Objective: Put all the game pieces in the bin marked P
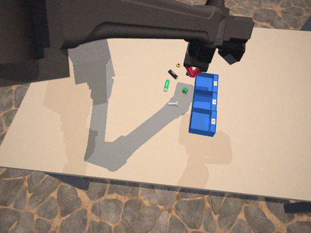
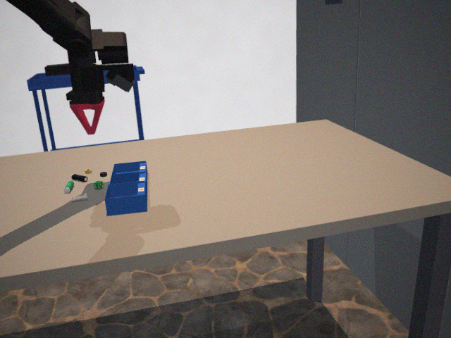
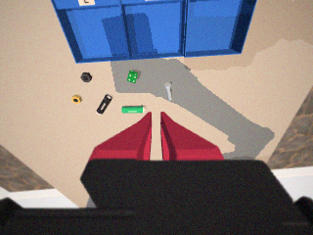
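Observation:
A green die (image 1: 184, 90) lies on the table just left of the blue three-compartment bin (image 1: 204, 103); it also shows in the wrist view (image 3: 132, 76) and in the exterior view (image 2: 98, 184). The bin (image 3: 154, 26) carries small labels I cannot read. My gripper (image 2: 88, 129) with red fingers hangs high above the table, open a little with nothing between the fingers. In the top view it (image 1: 193, 72) overlaps the bin's far end.
A green battery (image 1: 166, 85), a black battery (image 1: 173, 74), a yellow nut (image 1: 178, 65), a black nut (image 3: 86, 76) and a grey bolt (image 1: 173, 103) lie left of the bin. A blue frame (image 2: 87, 109) stands behind the table.

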Controlling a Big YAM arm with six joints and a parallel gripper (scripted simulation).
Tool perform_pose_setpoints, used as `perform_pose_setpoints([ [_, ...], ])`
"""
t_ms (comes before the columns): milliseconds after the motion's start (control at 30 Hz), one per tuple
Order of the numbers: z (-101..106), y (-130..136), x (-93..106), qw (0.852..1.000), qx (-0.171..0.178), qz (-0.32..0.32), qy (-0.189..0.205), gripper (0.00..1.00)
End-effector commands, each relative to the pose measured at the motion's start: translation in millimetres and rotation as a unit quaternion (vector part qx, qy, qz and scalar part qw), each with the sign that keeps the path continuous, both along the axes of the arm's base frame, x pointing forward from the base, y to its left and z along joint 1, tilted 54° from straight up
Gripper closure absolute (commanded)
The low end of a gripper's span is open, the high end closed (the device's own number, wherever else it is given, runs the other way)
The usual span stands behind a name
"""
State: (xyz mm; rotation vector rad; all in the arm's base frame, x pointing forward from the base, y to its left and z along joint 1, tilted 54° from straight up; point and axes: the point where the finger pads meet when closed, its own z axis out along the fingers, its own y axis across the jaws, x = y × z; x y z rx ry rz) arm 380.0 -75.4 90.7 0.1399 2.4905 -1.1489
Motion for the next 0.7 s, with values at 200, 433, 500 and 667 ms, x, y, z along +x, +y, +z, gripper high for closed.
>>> perform_pose_setpoints([
  [200,32,-64,53.9,1.000,-0.009,0.027,0.005,0.91],
  [433,45,-98,74.3,1.000,-0.010,0.028,0.006,0.91],
  [500,50,-112,82.4,1.000,-0.011,0.028,0.006,0.91],
  [667,40,-96,80.1,0.999,-0.009,0.045,0.017,0.91],
])
